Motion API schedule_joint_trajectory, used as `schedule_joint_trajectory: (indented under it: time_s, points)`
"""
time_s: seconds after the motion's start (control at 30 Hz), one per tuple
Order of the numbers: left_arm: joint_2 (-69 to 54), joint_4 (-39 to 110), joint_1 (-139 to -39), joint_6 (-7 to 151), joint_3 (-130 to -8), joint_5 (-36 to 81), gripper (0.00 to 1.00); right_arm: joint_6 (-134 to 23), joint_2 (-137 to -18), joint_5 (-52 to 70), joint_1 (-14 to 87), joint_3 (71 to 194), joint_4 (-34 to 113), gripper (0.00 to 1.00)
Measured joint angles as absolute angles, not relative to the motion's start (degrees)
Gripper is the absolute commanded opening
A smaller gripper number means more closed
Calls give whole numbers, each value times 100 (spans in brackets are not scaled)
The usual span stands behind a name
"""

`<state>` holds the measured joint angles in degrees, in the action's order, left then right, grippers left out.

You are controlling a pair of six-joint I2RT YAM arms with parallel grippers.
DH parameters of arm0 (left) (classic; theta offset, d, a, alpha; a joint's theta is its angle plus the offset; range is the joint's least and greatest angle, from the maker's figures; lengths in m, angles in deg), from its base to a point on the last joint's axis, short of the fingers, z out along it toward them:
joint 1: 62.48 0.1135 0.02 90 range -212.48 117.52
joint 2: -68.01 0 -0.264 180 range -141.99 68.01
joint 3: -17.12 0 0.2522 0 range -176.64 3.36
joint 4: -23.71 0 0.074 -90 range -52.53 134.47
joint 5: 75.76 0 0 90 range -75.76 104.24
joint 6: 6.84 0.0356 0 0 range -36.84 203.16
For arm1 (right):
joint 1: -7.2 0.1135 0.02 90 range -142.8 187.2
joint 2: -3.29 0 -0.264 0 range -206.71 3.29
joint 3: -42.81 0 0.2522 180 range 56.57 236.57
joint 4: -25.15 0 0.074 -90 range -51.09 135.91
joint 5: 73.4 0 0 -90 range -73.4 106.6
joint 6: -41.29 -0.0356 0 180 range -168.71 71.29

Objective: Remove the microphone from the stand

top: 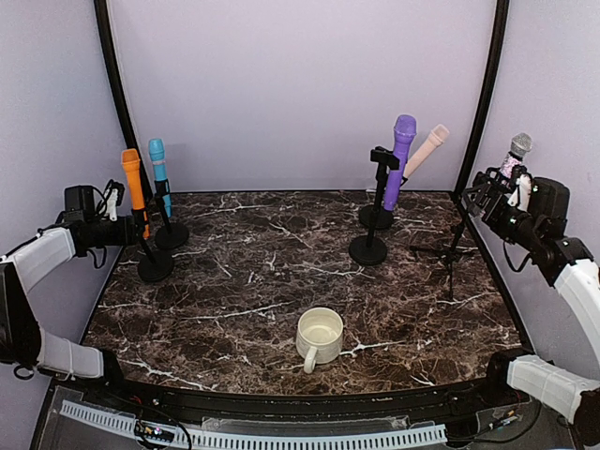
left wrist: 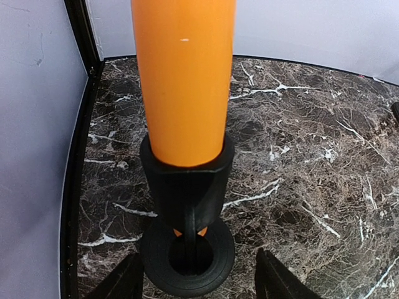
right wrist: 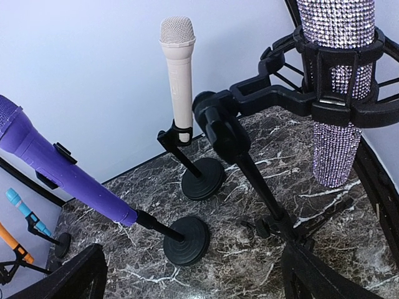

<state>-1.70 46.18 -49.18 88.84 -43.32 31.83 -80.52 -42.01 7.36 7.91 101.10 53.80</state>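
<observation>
At the left edge of the marble table (top: 281, 272), the left gripper (left wrist: 198, 277) has its two fingers apart, one on each side of the orange microphone (left wrist: 184, 81). I cannot tell whether either pad touches the barrel. The microphone stands nearly upright in the black clip (left wrist: 187, 180) of its stand, above the round base (left wrist: 156, 265). The step in hand looks like taking hold of it. The grip should land squarely on the barrel just above the clip, not on the clip itself. The pull should then run straight up along the microphone's own axis, so it slides out rather than levering the stand over. The stand looks light and may rise with the microphone, so a slow start is wise. The blue microphone (top: 157, 173) on its own stand is just beside, so any sideways swing risks knocking it. Well apart on the far right, the right gripper (right wrist: 193, 277) is spread wide, near a rhinestone microphone (right wrist: 336, 93) in its shock mount (right wrist: 280, 93) and holding nothing.
</observation>
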Motion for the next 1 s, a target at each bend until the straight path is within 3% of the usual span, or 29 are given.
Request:
schedule_joint_trajectory:
  time_s: [0.43,0.57,0.73,0.83,1.0]
  points:
    - [-613,4577,-4918,9157,-4459,3082,51,-8078,-4175,738,791,10110,5343,99]
    - [-613,4496,-4918,9218,-4461,3157,35,-8067,-4033,754,791,10110,5354,99]
    - [-613,4434,-4918,9345,-4459,3261,27,-8008,-3847,845,791,10110,5487,99]
    - [-611,4426,-4918,9388,-4459,3310,9,-7936,-3790,891,791,10110,5607,98]
    - [-544,4415,-4909,9469,-4404,3358,3,-7895,-3764,900,791,10110,5658,98]
